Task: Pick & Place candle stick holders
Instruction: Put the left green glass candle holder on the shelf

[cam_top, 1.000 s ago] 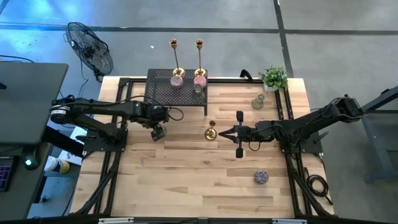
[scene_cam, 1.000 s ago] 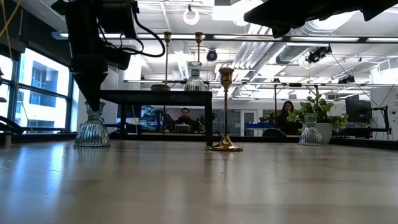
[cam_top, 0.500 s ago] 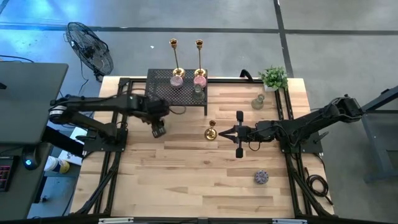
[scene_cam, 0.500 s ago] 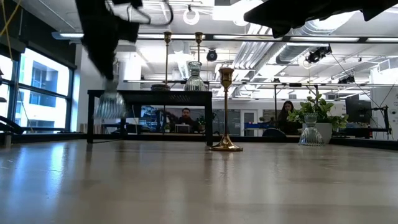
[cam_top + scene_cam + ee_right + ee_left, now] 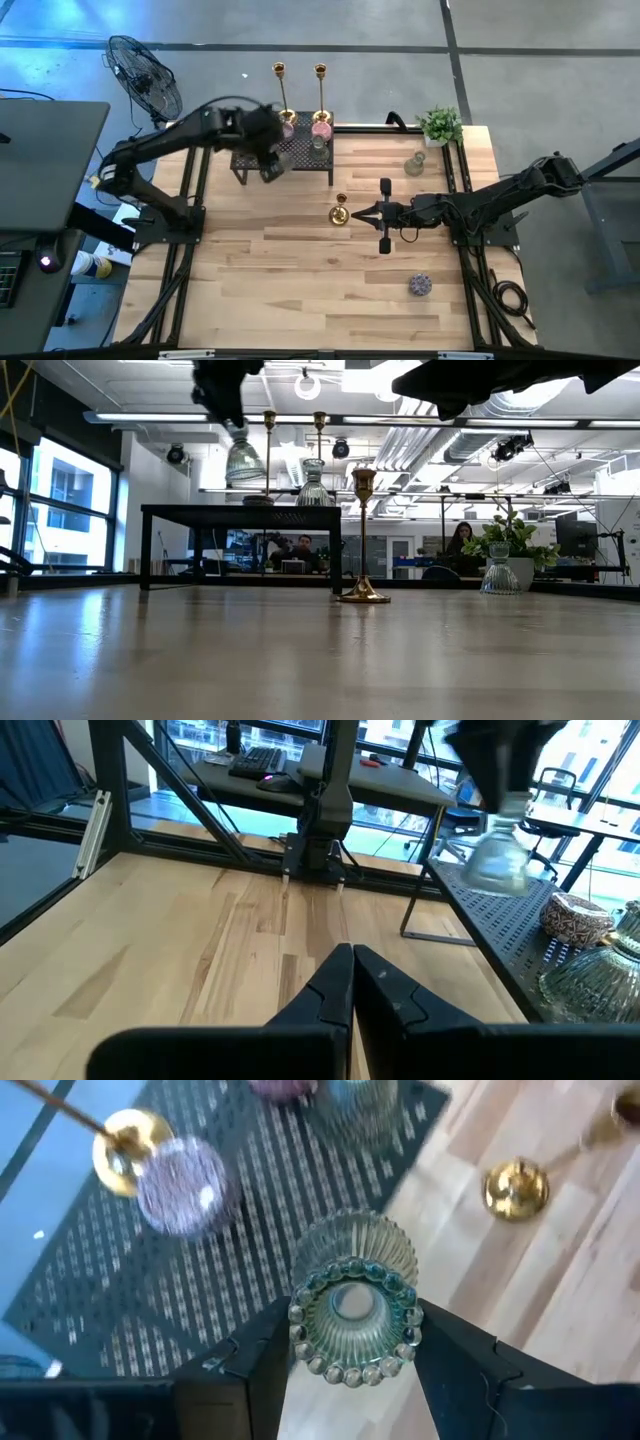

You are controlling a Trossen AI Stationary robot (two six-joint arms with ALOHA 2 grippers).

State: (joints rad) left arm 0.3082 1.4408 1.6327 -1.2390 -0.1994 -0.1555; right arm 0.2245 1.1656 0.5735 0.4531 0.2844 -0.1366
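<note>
**Left end effector carries a glass holder above the mesh rack**

The left end effector (image 5: 350, 1370) is closed partway on a pale green ribbed glass holder (image 5: 352, 1305), one dark finger (image 5: 262, 1370) pressed against each side of its beaded rim. In the high view this end effector (image 5: 268, 165) hangs over the front-left part of the black mesh rack (image 5: 250, 150), at about 11 o'clock on the worktop (image 5: 330, 290). The low view shows the held holder (image 5: 243, 462) in the air, clear above the rack top (image 5: 240, 510) and not touching it.

On the rack sit two pink-purple squat holders (image 5: 285, 128) (image 5: 321, 128) and a pale green one (image 5: 319, 146), near the rack's far-right part. Two gold candlesticks (image 5: 281, 90) (image 5: 321, 90) stand at the rack's far edge, at 12 o'clock. A third gold candlestick (image 5: 339, 212) stands on the bare wood at the worktop's centre, upright in the low view (image 5: 363, 540).

Another pale green holder (image 5: 414, 164) stands at about 2 o'clock, near the potted plant (image 5: 440, 125). A purple holder (image 5: 420, 286) lies at about 4 o'clock.

The right end effector (image 5: 362, 213) waits just beside the centre candlestick, on its 3 o'clock side, fingers pressed together with nothing between them, as the right wrist view (image 5: 352, 982) shows.

People sit in the room beyond the worktop (image 5: 300, 550).
</note>
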